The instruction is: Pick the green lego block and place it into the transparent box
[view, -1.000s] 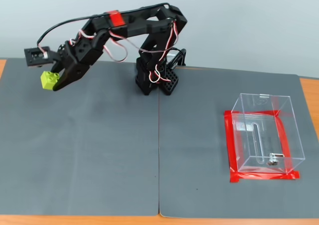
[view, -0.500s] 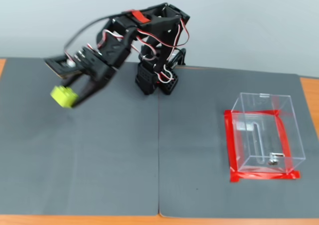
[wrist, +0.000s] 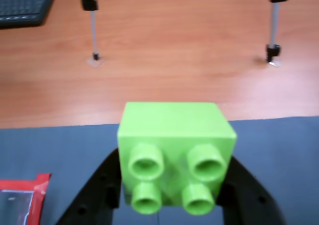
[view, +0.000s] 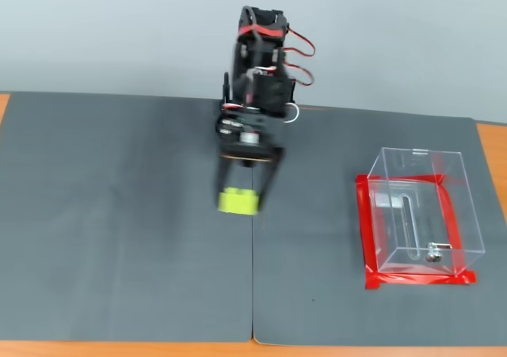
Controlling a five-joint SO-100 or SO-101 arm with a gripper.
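Note:
The green lego block point(view: 238, 202) hangs above the middle of the grey mat, held between the black fingers of my gripper point(view: 240, 199). In the wrist view the same block point(wrist: 174, 152) fills the centre with its four studs facing the camera, and my gripper point(wrist: 172, 185) is shut on its two sides. The transparent box point(view: 421, 211) stands upright at the right of the mat on red tape point(view: 369, 238), well to the right of the block. Only a corner of that red tape point(wrist: 27, 185) shows at the lower left of the wrist view.
The arm's base point(view: 261, 96) stands at the back centre of the grey mat point(view: 127, 238). Bare wooden table point(wrist: 174, 60) lies beyond the mat's edge, with two thin stand legs point(wrist: 93, 30) and a keyboard point(wrist: 25, 8) at its far left.
The arm has swung from the left of the mat to the centre, carrying the green block toward the right. The box has not moved.

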